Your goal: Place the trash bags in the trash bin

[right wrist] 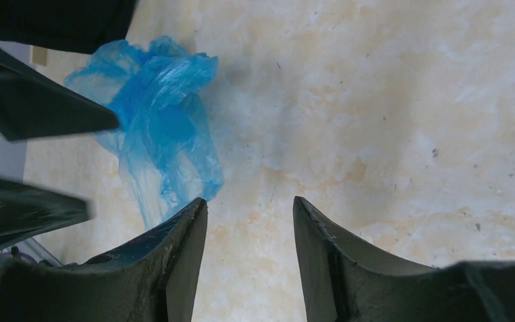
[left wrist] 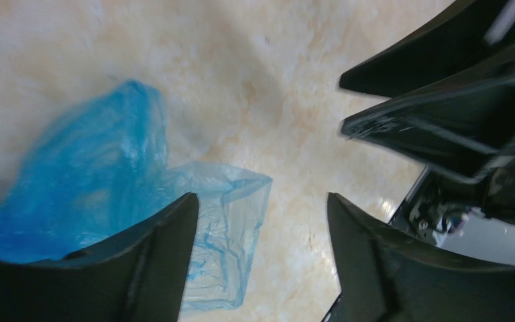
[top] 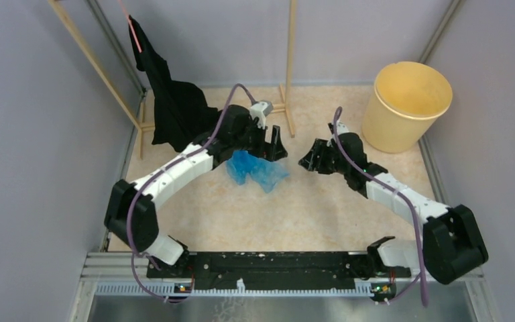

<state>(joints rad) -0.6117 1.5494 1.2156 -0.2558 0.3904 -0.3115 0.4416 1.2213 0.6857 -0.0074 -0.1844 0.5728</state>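
The crumpled light-blue trash bag lies on the table's middle. It also shows in the left wrist view and the right wrist view. My left gripper is open and empty, just above the bag's far edge; in its own view one finger overlaps the film's corner. My right gripper is open and empty, to the right of the bag, its jaws over bare table. The yellow trash bin stands upright and looks empty at the far right.
A black cloth hangs from a wooden rack at the far left behind the left arm. Grey walls close the table on both sides. The right gripper's fingers show in the left wrist view.
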